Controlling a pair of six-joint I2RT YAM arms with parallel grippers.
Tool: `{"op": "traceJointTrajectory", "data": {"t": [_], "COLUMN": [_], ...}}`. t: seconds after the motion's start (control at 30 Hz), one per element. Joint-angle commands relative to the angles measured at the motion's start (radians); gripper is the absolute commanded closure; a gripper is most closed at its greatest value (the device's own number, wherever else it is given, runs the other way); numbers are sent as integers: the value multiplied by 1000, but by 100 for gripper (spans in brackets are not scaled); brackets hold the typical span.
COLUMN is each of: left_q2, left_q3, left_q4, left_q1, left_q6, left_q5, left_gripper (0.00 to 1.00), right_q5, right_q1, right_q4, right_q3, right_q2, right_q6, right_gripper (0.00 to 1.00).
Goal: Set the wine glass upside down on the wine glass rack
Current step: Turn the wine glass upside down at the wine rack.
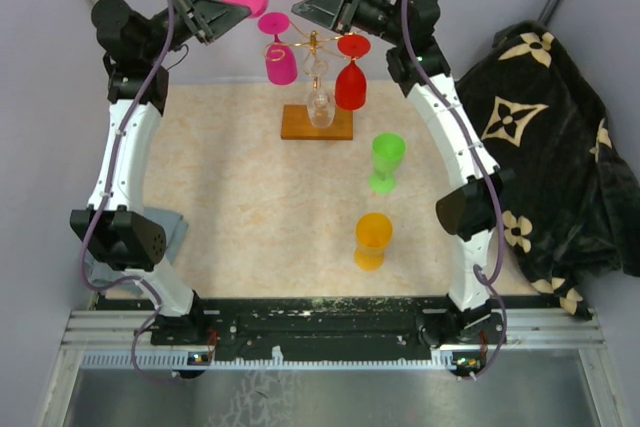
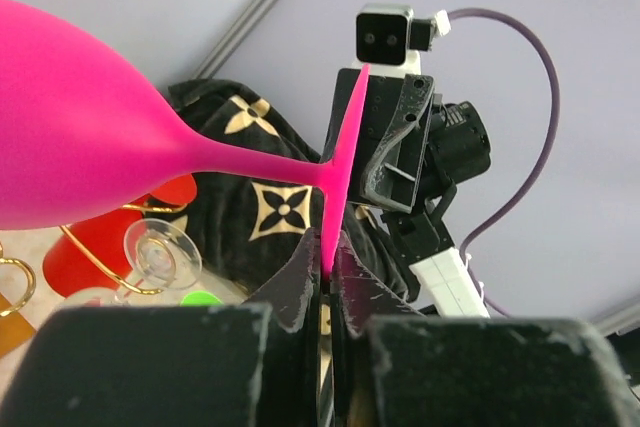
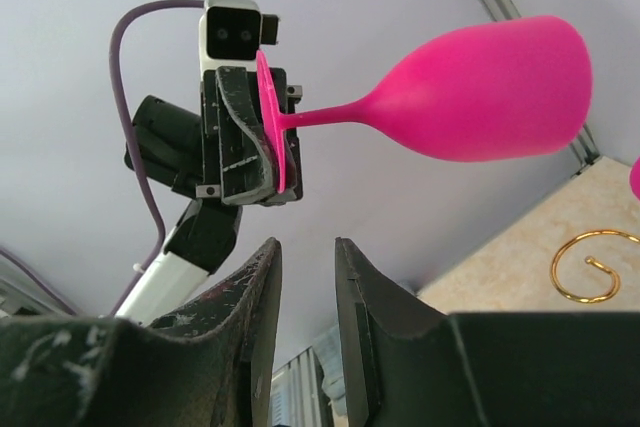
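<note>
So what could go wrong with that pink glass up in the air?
The left gripper pinches the pink glass only by the thin edge of its foot, so it could slip or twist loose. The wine glass rack already carries a magenta glass, a red glass and a clear glass, so moving in might knock one off.

You are viewing the left gripper (image 2: 325, 269) pinching the rim of the thin foot of the pink wine glass (image 2: 80, 127) between its fingers (image 2: 298, 292). The glass is lying sideways, with its stem running roughly level. Behind the foot, the right gripper (image 2: 392, 147) is facing you. Beneath the bowl, a red glass (image 2: 170, 192) and a clear glass (image 2: 160, 252) are sitting among the gold wire of the wine glass rack (image 2: 88, 269). A black patterned cloth (image 2: 270, 207) is lying beyond them.
</note>
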State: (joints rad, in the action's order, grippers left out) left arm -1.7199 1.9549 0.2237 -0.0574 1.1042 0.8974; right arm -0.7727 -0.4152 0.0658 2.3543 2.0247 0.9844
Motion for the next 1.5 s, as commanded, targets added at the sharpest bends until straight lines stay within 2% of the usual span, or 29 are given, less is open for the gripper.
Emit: {"op": "traceJointTrajectory", "data": {"t": [0.0,0.27,0.53,1.0,1.1,1.27,1.47], "left_q2": [22,55,53,34,43,95,63], "left_q3": [-25,-89,-82,-52,-51,-67,-45], "left_q4": [79,61,53,98,88,21,84], "left_q1": [-16,-30,-35,-42,-40,-36,-38], "left_q6": [32,1,-13,16,0,-88,-5], "left_q5": [79,91,94,70,44,-79,-32], "left_gripper": [100,99,99,99,100,100,100], "right_q5": [-2,34,44,44,44,52,52], "right_q1": [-34,-63,-72,-114,-114,-114,-114], "right_q4": [62,94,78,46,37,16,34], "right_q3": [62,59,92,47,44,13,8], "right_q2": [-4,-17,3,-4,-11,-33,-17], "right_q6": [9,6,12,-36,-47,-79,-65], "right_gripper": [71,71,71,71,71,71,71]}}
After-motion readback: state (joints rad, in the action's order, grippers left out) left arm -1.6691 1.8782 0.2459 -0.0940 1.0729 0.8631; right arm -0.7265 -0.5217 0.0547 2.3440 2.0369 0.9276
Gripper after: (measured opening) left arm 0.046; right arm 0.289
